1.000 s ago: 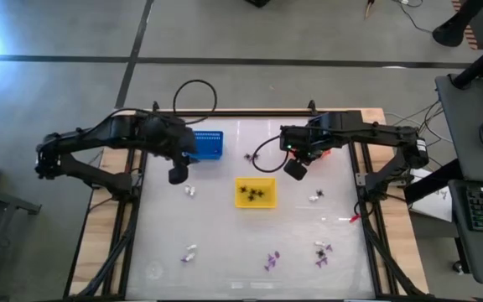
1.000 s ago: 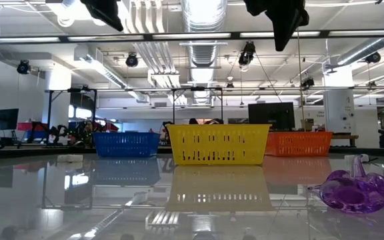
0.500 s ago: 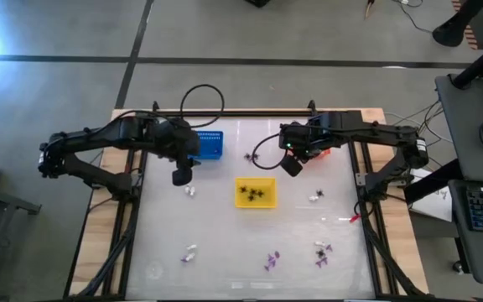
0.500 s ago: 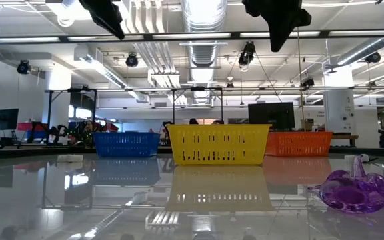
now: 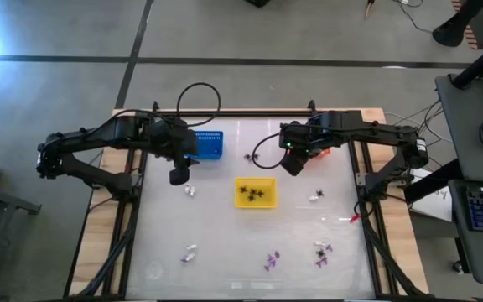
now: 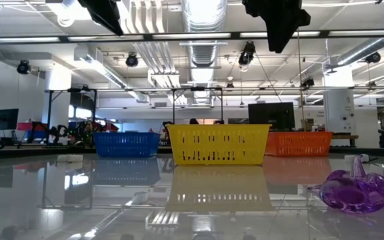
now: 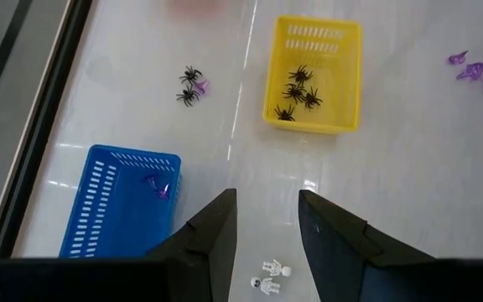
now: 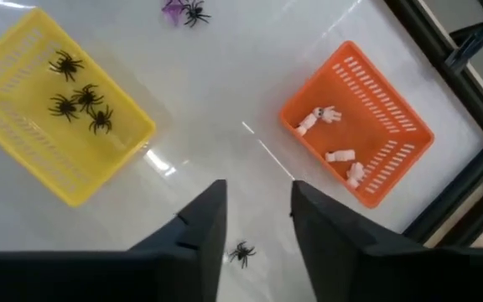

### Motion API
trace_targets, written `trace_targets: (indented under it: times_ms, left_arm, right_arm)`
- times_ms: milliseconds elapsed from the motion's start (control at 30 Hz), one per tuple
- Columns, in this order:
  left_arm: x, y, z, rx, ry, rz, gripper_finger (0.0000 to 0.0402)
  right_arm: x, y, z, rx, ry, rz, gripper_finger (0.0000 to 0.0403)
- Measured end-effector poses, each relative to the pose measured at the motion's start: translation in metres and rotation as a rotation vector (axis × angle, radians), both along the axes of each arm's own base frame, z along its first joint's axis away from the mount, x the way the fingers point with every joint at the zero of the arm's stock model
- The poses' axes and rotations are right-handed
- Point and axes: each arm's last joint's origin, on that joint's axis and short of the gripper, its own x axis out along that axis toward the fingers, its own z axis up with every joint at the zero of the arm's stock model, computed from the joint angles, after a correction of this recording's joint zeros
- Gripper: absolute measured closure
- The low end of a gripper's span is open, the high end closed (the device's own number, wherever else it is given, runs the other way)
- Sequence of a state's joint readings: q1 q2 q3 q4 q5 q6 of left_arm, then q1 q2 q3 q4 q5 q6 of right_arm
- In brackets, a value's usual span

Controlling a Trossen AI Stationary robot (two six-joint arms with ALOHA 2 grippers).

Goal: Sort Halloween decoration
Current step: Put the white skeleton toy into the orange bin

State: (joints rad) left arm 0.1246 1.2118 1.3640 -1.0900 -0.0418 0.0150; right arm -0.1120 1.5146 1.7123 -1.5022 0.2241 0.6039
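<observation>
1. Right gripper (image 8: pixel 254 220) hovers over the counter (image 5: pixel 225 226), fingers apart, nothing between them; a black spider (image 8: pixel 241 252) lies on the counter right under its fingertips, in the gap.
2. Yellow basket (image 8: pixel 57 109) with four spiders sits to one side of that gripper, orange basket (image 8: pixel 359 151) with white trinkets to the other.
3. Left gripper (image 7: pixel 262 220) is open and empty, a white skeleton pair (image 7: pixel 271 277) just below its tips, blue basket (image 7: pixel 120 197) beside it.
4. Right arm is nearer the loose spider.
</observation>
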Motion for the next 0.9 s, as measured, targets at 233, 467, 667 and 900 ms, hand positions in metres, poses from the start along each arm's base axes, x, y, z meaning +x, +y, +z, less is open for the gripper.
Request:
trace_targets:
  times_ms: [233,467,667,900]
  left_arm:
    - [0.0,0.0,0.0,0.013,0.004,-0.018,0.029]
    - [0.0,0.0,0.0,0.016,0.005,-0.022,0.029]
    - [0.0,0.0,0.0,0.016,0.008,-0.022,0.029]
    - [0.0,0.0,0.0,0.016,0.009,-0.022,0.029]
  right_arm:
    - [0.006,-0.001,-0.001,-0.01,-0.035,0.021,0.0242]
    - [0.02,-0.003,0.004,-0.037,-0.188,0.013,0.0241]
    - [0.028,-0.003,0.007,-0.046,-0.273,0.011,0.0241]
    - [0.028,-0.003,0.005,-0.069,-0.244,0.087,0.0258]
